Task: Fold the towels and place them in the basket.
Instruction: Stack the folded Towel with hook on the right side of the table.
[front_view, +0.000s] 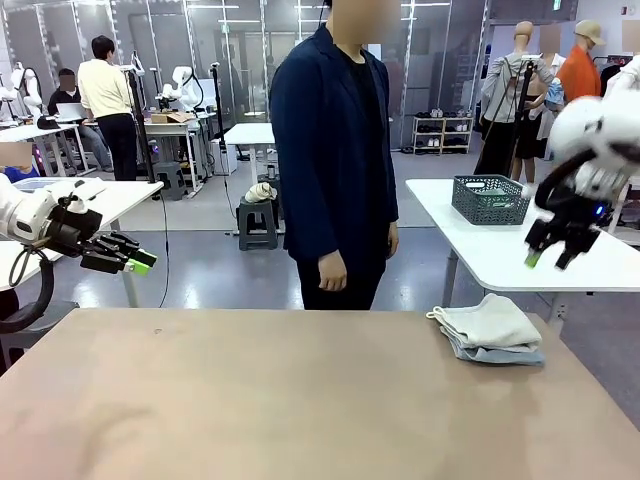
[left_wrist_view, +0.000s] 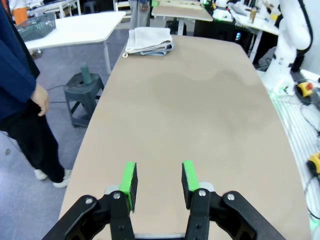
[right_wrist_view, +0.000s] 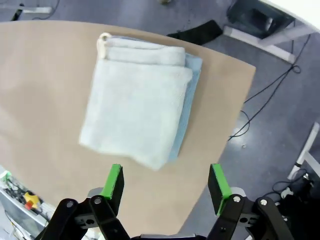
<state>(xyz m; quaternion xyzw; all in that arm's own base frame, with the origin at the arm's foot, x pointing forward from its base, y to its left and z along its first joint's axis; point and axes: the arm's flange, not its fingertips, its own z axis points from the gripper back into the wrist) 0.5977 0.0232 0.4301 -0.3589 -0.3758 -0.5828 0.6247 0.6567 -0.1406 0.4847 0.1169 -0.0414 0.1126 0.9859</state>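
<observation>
While the left gripper hangs at the left edge of the front view, off the near table and well apart from any cloth, its green pads stand a moderate gap apart in its own wrist view, with nothing between them. At the middle of the front view a person stands at the table's far side, arms down, one hand empty at the thigh.

Right of centre lie the folded towels: a cream one on top of a pale grey-blue one, stacked near the table's far right corner (the blue shows as a strip along one side). Above and to their right hovers the right gripper, pointing down, fingers spread wide and empty. In the right wrist view the towel stack sits just beyond the fingertips, in the upper middle of the frame, its long axis running roughly away from the fingers, its loop at the far upper-left corner.

Farther back, the dark basket stands on a separate white table, beyond the stack.

Judging by this, the right arm is far nearer to both, and the next move turns on coming down across the stack's near short edge.
</observation>
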